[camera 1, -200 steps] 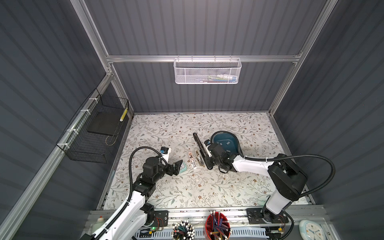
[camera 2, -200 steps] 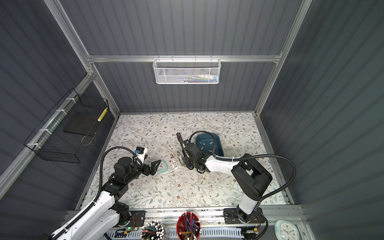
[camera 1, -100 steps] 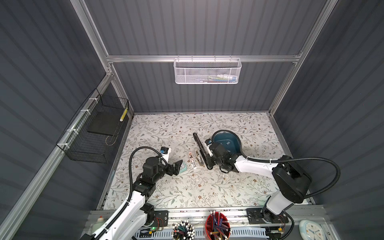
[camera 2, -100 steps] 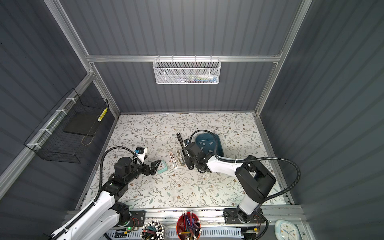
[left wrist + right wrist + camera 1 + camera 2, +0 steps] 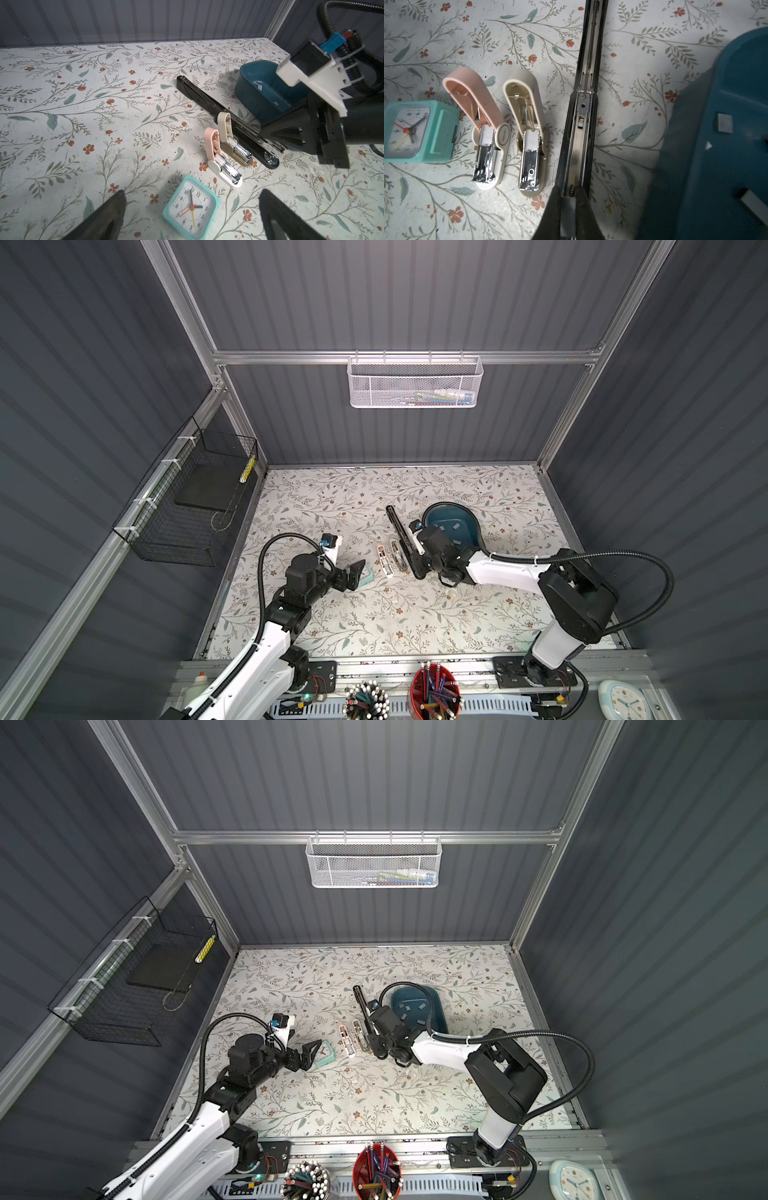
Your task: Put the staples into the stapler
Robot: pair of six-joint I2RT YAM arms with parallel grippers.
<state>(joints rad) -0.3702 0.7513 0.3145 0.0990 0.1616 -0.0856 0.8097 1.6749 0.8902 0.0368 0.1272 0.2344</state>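
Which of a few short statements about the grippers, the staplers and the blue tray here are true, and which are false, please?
1. The left gripper stands open near the teal clock. True.
2. The right gripper is open and empty. False: it is shut on a grey staple strip over the black stapler.
3. The pink stapler and the beige stapler both lie opened. True.
4. The blue tray holds nothing. False: loose staples lie in it.
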